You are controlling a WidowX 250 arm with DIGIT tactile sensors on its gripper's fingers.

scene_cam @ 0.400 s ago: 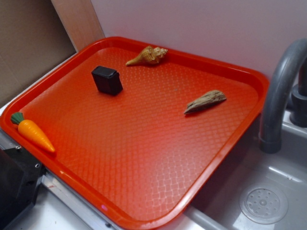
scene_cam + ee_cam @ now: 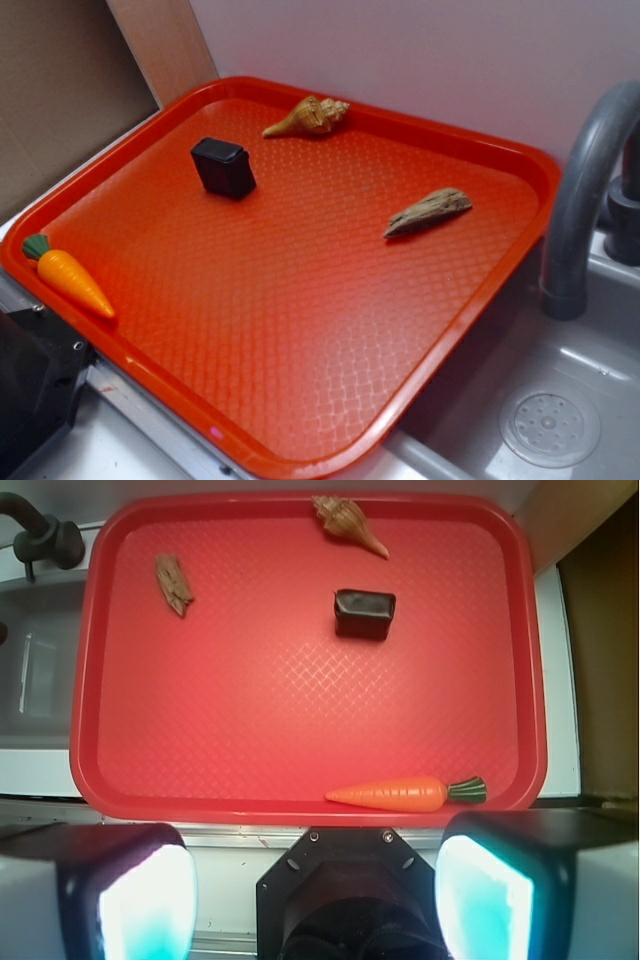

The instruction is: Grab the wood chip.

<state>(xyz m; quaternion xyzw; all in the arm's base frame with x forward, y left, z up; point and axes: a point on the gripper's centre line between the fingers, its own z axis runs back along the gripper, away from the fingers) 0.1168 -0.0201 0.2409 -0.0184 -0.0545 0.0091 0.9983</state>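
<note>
I see the red tray [image 2: 100, 680] by the sink [image 2: 560, 420]. My gripper [image 2: 315, 895] hangs past the tray's near edge, fingers wide apart, nothing held. Carrot [image 2: 395, 795] at that edge, black box [image 2: 364, 613] mid-far, shell [image 2: 348, 522] at far rim, chip [image 2: 174, 582] far left, alone

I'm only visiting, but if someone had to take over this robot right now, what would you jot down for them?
Gripper: open, empty, hanging high above the near edge of the red tray.
Wood chip: flat on the tray near its sink-side edge, untouched, apart from the seashell, black block and toy carrot.
Done: nothing yet.
Left: move over the chip, descend, grasp it.
</note>
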